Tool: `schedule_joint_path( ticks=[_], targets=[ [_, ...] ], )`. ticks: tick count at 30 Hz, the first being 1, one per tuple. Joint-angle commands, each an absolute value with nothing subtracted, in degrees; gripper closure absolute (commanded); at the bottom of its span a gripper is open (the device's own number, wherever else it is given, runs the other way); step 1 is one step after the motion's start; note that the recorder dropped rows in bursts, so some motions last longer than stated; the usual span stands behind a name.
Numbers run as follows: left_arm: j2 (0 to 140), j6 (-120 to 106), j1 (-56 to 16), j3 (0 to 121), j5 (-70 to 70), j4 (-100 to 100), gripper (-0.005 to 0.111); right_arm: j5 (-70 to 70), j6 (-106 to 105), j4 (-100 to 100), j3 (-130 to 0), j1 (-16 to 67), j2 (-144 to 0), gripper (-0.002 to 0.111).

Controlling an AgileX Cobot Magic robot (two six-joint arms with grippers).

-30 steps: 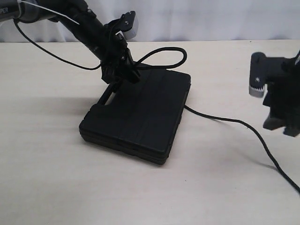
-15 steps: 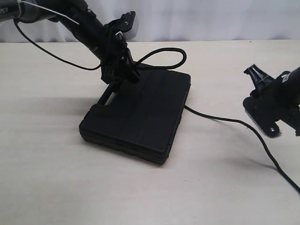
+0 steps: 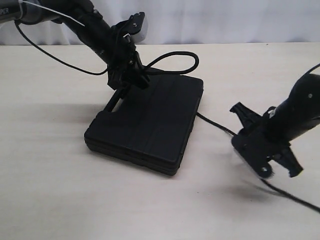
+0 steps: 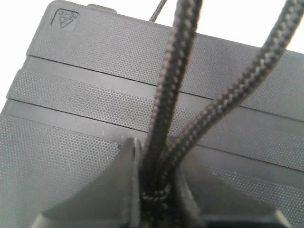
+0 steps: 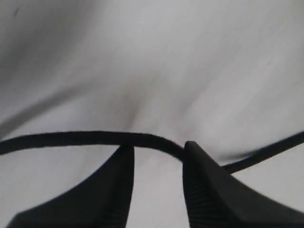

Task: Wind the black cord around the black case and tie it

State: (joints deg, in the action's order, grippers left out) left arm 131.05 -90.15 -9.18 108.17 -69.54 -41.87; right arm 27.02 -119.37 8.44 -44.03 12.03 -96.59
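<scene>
The right gripper (image 5: 157,146) has dropped down low and come closer to the black case (image 3: 150,115). Its fingers are apart, just over the black cord (image 3: 220,125) lying on the table (image 3: 50,190). The left gripper (image 3: 129,76) is squeezed tight on two strands of cord above the case's far-left corner. The case lies flat mid-table.

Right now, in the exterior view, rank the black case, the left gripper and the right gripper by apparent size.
1. The black case, clearly largest.
2-3. The right gripper and the left gripper are left unranked: the right looks somewhat bigger, but it may just be nearer the camera.
</scene>
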Motion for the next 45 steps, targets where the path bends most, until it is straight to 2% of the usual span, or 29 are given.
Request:
schedule_joint_path(
  ticks=[1, 5, 15, 17, 19, 20, 26, 31, 39, 45],
  targets=[
    [130.9, -90.1, -9.1, 108.2, -70.0, -42.8, 0.107, 20.4, -121.2, 27.3, -43.9, 17.3, -97.3, 0.075],
    [130.9, -90.0, -9.1, 108.2, -70.0, -42.8, 0.107, 18.2, -120.7, 29.6, -43.9, 21.2, -98.5, 0.075],
    [130.9, -89.8, -9.1, 108.2, -70.0, -42.8, 0.107, 19.3, -117.6, 29.8, -43.9, 21.5, -101.8, 0.076],
    [130.9, -89.8, -9.1, 108.2, -70.0, -42.8, 0.107, 21.4, -116.8, 29.8, -43.9, 21.5, -101.8, 0.085],
    [130.9, -89.1, -9.1, 108.2, -70.0, -42.9, 0.107, 24.6, -113.5, 33.2, -44.7, 21.5, -101.1, 0.104],
    [130.9, -88.5, -9.1, 108.2, -70.0, -43.2, 0.107, 26.3, -111.3, 35.9, -45.5, 21.2, -100.4, 0.104],
    [130.4, -88.2, -9.1, 108.2, -70.0, -46.4, 0.107, 32.8, -105.1, 52.1, -48.7, 11.7, -93.8, 0.104],
    [129.3, -88.4, -9.1, 108.2, -70.0, -46.9, 0.107, 40.9, -96.1, 53.4, -48.5, 0.0, -91.8, 0.104],
    [129.3, -88.8, -9.3, 108.2, -70.0, -45.6, 0.107, 43.7, -90.0, 67.3, -48.5, -11.3, -96.4, 0.104],
    [129.3, -89.9, -9.3, 108.2, -70.0, -44.5, 0.107, 53.5, -94.9, 74.5, -48.5, -16.0, -102.8, 0.104]
  ],
)
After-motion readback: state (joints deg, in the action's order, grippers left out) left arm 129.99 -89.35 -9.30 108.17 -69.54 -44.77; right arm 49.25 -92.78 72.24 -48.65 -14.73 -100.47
